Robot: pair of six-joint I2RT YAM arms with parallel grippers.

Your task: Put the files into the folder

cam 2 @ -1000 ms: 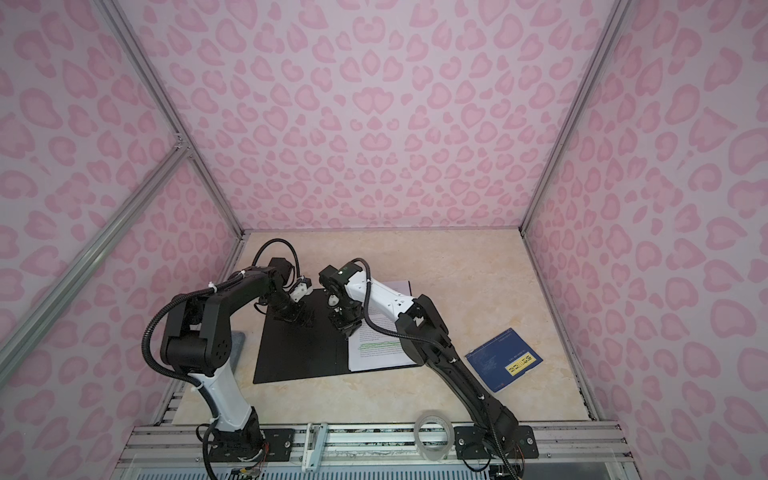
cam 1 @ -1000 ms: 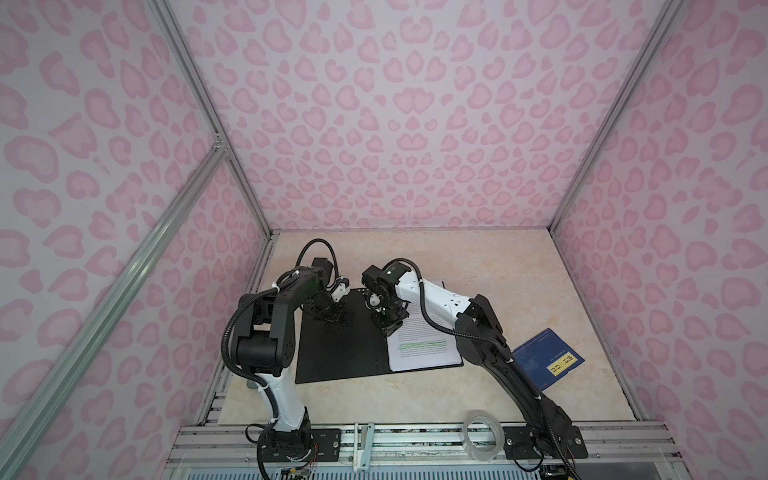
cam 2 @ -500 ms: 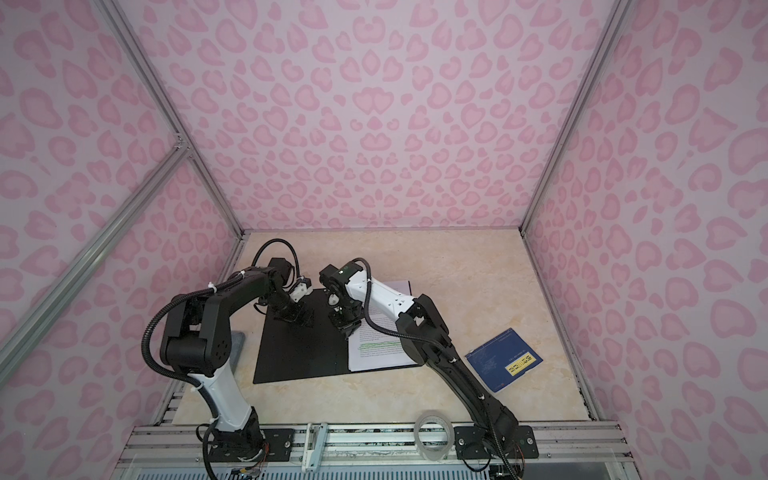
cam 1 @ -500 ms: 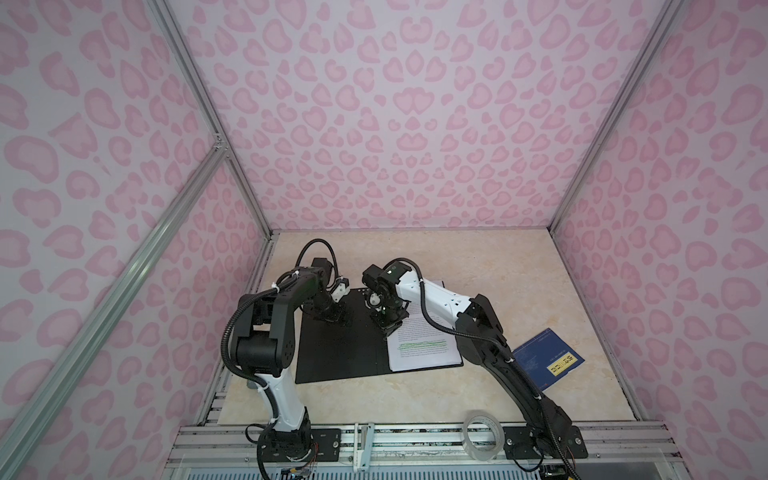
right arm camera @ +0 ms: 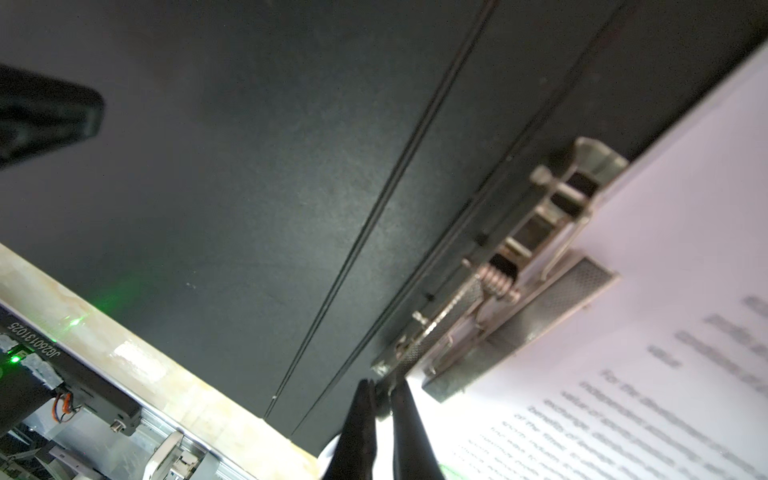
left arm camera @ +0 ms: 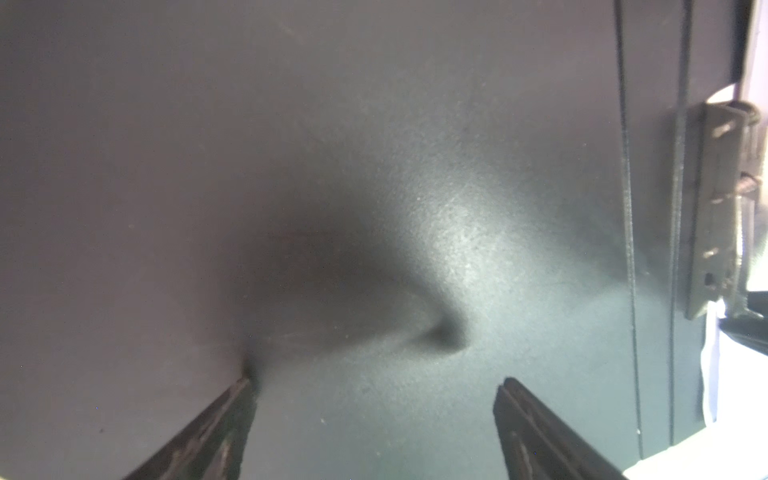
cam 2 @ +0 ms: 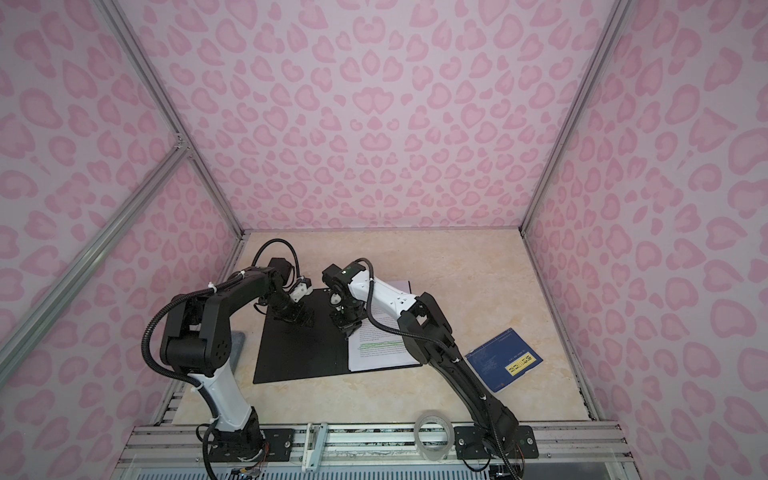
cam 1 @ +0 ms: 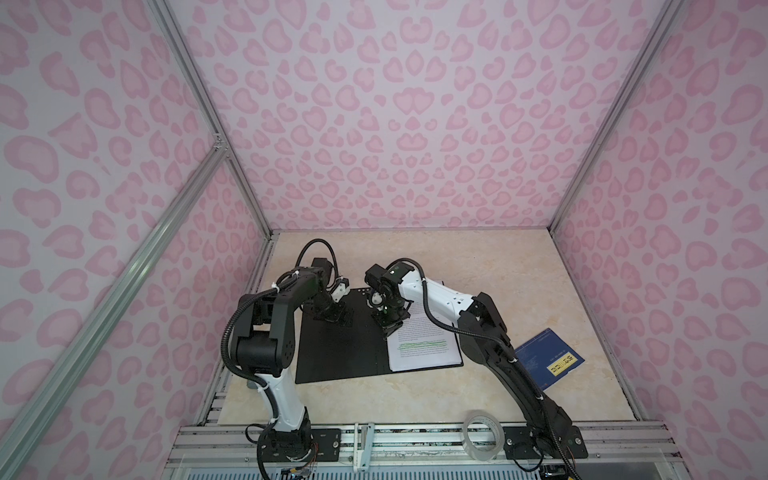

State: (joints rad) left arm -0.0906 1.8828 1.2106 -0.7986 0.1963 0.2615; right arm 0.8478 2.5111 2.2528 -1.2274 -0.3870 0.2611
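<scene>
The smooth white files [cam 1: 424, 353] lie on the right leaf of the open matte black folder [cam 1: 340, 353], edge under its sprung metal clip [right arm camera: 519, 270], and may skew if the shut right gripper [right arm camera: 380, 388] knocks the clip, while the wide-spread left gripper [left arm camera: 376, 380] rests on the left leaf

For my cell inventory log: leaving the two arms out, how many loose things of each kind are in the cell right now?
Folder: 1, lying open
Paper stack in the folder: 1 (single sheets cannot be told apart)
Blue booklet: 1
Tape roll: 1
Stapler: 1
Grey-blue thing partly hidden behind the left arm: 1
Total: 6
</scene>
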